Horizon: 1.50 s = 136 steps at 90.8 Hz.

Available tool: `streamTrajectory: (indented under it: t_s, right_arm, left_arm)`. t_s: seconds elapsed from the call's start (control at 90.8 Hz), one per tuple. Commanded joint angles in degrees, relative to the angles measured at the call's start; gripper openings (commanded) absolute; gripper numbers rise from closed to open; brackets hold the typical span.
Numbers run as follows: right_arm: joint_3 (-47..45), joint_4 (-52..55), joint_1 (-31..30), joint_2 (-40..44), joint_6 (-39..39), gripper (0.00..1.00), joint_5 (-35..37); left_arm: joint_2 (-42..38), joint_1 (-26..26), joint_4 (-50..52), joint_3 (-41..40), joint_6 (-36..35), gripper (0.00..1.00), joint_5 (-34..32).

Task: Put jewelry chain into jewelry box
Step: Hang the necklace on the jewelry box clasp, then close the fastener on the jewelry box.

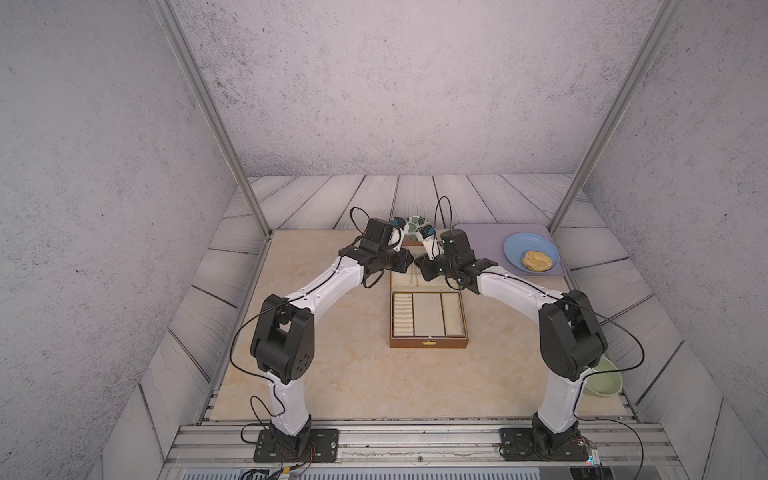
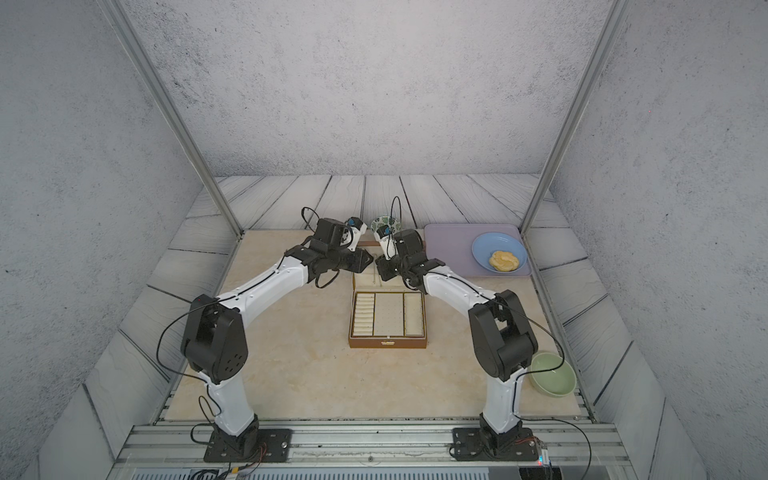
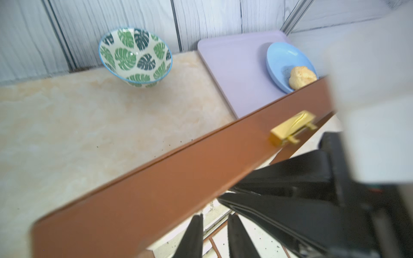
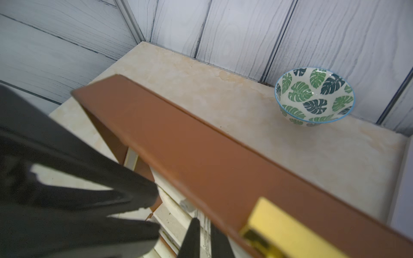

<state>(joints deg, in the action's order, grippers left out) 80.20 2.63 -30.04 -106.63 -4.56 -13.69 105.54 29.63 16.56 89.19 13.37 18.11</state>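
Observation:
The brown jewelry box point(image 1: 428, 343) stands open mid-table, its cream compartments bare and its lid point(image 3: 156, 189) upright at the far side. The fine jewelry chain point(image 1: 412, 278) hangs down the lid's cream lining. Both arms meet above the lid's inner face, wrists nearly touching. In the left wrist view my left gripper point(image 3: 215, 216) has its black fingers apart, with a bit of chain point(image 3: 211, 205) just beyond one tip. My right gripper point(image 4: 205, 223) also stands slightly open, and the chain point(image 4: 206, 238) runs loose down the gap between its fingers.
A leaf-patterned bowl point(image 1: 415, 224) sits just behind the lid. At the back right a lilac tray point(image 1: 478, 237) carries a blue plate point(image 1: 519, 245) with a pastry point(image 1: 537, 261). A pale green bowl point(image 2: 552, 374) stands beside the right arm's base.

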Motion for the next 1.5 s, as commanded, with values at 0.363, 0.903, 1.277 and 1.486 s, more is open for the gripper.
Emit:
streamTrajectory:
  t_s: [0.363,0.903,1.277,1.486]
  right_arm:
    - [-4.01,6.00,0.09,14.38,2.63,0.33,-1.62]
    - [10.42,14.91,0.10,5.41,27.61,0.86,4.10]
    - [17.90,19.89,0.12,-2.72,33.29,0.85,3.90]
    - [18.75,18.76,0.07,-4.53,32.85,0.80,6.09]
  left_arm:
    - [-12.50,-1.21,3.43,-6.68,4.66,0.47,-5.96]
    - [-25.19,-2.82,0.30,-26.39,10.23,0.98,-6.88]
    - [-25.75,-2.82,0.93,-26.63,8.78,0.98,-7.88]
    - [-25.43,-2.82,0.93,-26.58,8.77,0.98,-7.90]
